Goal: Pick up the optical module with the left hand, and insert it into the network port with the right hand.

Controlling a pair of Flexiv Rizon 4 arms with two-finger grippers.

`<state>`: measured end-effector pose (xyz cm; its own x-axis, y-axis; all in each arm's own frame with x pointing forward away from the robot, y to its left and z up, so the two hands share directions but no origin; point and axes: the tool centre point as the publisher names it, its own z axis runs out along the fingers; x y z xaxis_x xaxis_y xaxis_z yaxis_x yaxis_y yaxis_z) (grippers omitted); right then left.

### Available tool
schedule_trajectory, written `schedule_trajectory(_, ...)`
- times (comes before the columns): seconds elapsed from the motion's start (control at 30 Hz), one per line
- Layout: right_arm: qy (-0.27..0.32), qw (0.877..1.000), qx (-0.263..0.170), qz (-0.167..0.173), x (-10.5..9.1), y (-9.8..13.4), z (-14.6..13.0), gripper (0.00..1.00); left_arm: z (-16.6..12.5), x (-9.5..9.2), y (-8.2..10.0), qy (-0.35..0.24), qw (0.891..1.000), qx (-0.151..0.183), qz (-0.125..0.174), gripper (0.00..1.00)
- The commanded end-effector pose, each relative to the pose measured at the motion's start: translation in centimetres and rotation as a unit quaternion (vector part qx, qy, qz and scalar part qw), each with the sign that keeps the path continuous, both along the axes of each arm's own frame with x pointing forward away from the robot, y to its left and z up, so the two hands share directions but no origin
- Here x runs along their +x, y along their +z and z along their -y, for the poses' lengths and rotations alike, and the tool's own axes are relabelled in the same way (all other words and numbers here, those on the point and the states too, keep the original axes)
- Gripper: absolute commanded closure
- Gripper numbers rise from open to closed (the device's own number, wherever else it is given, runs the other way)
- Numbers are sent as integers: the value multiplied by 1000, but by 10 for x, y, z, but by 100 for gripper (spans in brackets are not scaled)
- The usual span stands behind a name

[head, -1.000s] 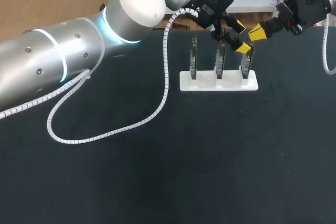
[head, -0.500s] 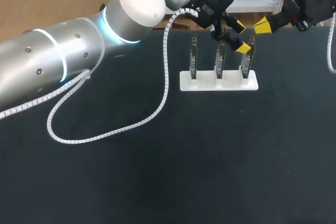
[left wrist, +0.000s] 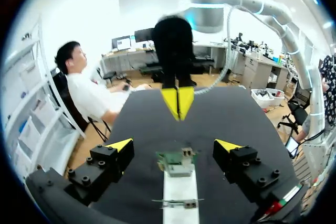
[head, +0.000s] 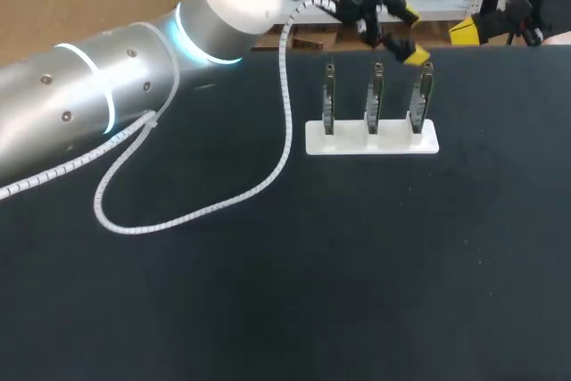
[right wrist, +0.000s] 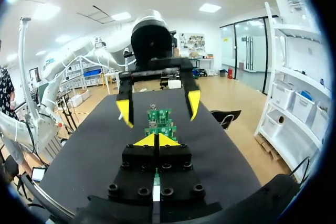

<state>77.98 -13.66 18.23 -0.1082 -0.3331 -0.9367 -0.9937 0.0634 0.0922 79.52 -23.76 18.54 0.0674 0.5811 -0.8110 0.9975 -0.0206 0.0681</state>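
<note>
Three small green circuit boards stand upright in a white holder at the back of the black table. My left gripper hangs open just behind and above the rightmost board; in the left wrist view its fingers straddle the nearest board without touching it. My right gripper is shut at the back right edge, apart from the boards, with nothing visible between its tips. It faces the left gripper across the boards. I see no separate optical module.
My left arm crosses the back left of the table, and its white coiled cable droops over the table in front of it. The dark tabletop stretches in front of the holder.
My right gripper has drawn back and to the right, away from the rightmost board. My left gripper has lifted and moved back a little, staying open.
</note>
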Motion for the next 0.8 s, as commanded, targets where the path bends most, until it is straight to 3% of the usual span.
schedule_trajectory(0.03,-17,1000,8,12,-6,11,9,100,-5,2,25,-1,1000,-8,29,0)
schedule_trajectory(0.23,-28,999,17,33,-3,27,15,100,-10,9,53,6,997,-21,68,0)
schedule_trajectory(0.3,-44,998,10,36,1,26,16,100,-11,10,59,4,996,-45,80,0)
schedule_trajectory(0.33,-53,998,1,34,2,26,16,67,-11,10,59,4,996,-45,80,0)
schedule_trajectory(0.37,-53,998,1,34,2,26,16,0,-11,10,59,4,996,-45,80,0)
schedule_trajectory(0.8,-53,998,1,34,2,26,16,0,-11,10,59,4,996,-45,80,0)
